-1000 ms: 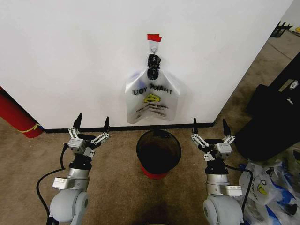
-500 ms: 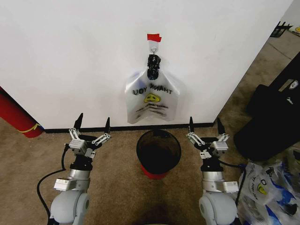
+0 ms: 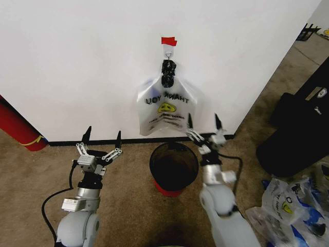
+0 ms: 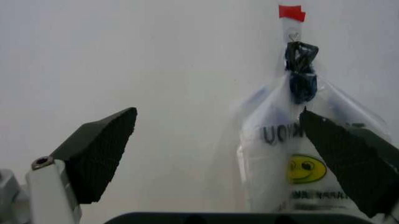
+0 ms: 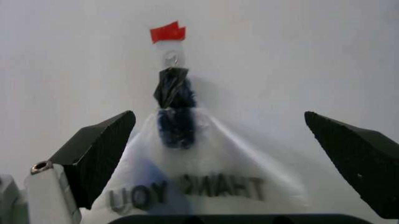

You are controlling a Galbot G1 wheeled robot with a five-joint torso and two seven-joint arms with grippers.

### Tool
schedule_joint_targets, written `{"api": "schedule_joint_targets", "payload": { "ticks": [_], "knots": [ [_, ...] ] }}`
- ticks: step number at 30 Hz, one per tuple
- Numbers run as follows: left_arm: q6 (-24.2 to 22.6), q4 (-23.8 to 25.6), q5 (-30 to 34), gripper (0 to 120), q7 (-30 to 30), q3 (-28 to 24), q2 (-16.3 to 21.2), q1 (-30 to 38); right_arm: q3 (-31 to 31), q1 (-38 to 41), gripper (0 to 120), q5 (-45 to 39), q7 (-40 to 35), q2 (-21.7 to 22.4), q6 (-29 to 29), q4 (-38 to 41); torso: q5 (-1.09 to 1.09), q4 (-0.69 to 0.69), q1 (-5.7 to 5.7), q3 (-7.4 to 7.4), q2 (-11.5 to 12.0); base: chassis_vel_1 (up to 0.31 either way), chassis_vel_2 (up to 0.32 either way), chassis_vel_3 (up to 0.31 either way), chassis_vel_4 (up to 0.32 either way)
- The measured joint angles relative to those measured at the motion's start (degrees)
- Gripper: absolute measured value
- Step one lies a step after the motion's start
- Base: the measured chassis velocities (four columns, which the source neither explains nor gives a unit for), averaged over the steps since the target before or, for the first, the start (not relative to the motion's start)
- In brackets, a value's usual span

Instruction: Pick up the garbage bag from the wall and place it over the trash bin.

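The garbage bag (image 3: 165,108), whitish see-through plastic with black lettering and a yellow smiley, hangs by its black knotted top from a small hook (image 3: 168,50) on the white wall (image 3: 77,62), under a red tape piece (image 3: 168,40). Directly below stands the black mesh trash bin (image 3: 174,165) with its red base. My right gripper (image 3: 203,117) is open, beside the bag's lower right corner and above the bin's right rim. My left gripper (image 3: 103,131) is open, left of the bin. Both wrist views face the bag (image 4: 299,158) (image 5: 187,182) between open fingers.
A red cylinder (image 3: 15,126) leans at the wall's left end. A black case (image 3: 300,123) stands to the right, with a pile of plastic bags (image 3: 290,206) on the carpet in front of it. A black baseboard (image 3: 123,140) runs along the wall's foot.
My right arm has swung left and forward, from well right of the bin to beside the bag's lower right corner. The left arm has barely moved.
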State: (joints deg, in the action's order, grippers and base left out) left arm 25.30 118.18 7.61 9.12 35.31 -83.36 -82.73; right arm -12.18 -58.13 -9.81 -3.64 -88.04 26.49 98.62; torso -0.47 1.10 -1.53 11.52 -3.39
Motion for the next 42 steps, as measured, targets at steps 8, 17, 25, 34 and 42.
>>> {"api": "schedule_joint_targets", "payload": {
  "ticks": [8, 17, 25, 34, 42],
  "knots": [
    [0.15, -0.96, -0.36, 100, -0.05, 0.19, -0.80, 0.37, 2.69, 10.24, 100, -3.44, 0.04, -3.43, 0.18, -10.36, 0.00, 0.01, 0.00, 0.00, 0.00, 0.000, 0.000, 0.000, 0.000],
    [0.55, -1.55, -0.37, 100, -0.15, 0.43, -0.84, 0.40, 4.25, 16.04, 97, -12.23, 0.63, -4.06, -1.32, -16.61, 0.01, 0.01, 0.00, 0.00, 0.00, 0.000, 0.000, 0.000, 0.000],
    [0.74, -2.00, -0.49, 100, -0.17, 0.11, -1.02, 0.43, 5.51, 18.09, 81, -22.78, 1.48, -4.09, -4.48, -18.40, 0.01, 0.00, 0.00, -0.01, 0.00, 0.000, 0.000, 0.000, 0.000],
    [0.94, -1.99, -0.65, 100, -0.19, 0.18, -0.92, -0.02, 6.16, 19.70, 83, -23.90, 3.75, -4.21, -4.64, -20.13, 0.01, 0.00, 0.01, -0.01, 0.00, 0.000, 0.000, 0.000, 0.000],
    [1.02, -1.78, -0.82, 100, -0.19, 0.32, -0.65, -0.49, 5.88, 21.77, 68, -23.72, 4.30, -4.17, -4.33, -22.80, 0.01, 0.01, 0.01, -0.01, 0.00, 0.000, 0.000, 0.000, 0.000]
  ]
}}
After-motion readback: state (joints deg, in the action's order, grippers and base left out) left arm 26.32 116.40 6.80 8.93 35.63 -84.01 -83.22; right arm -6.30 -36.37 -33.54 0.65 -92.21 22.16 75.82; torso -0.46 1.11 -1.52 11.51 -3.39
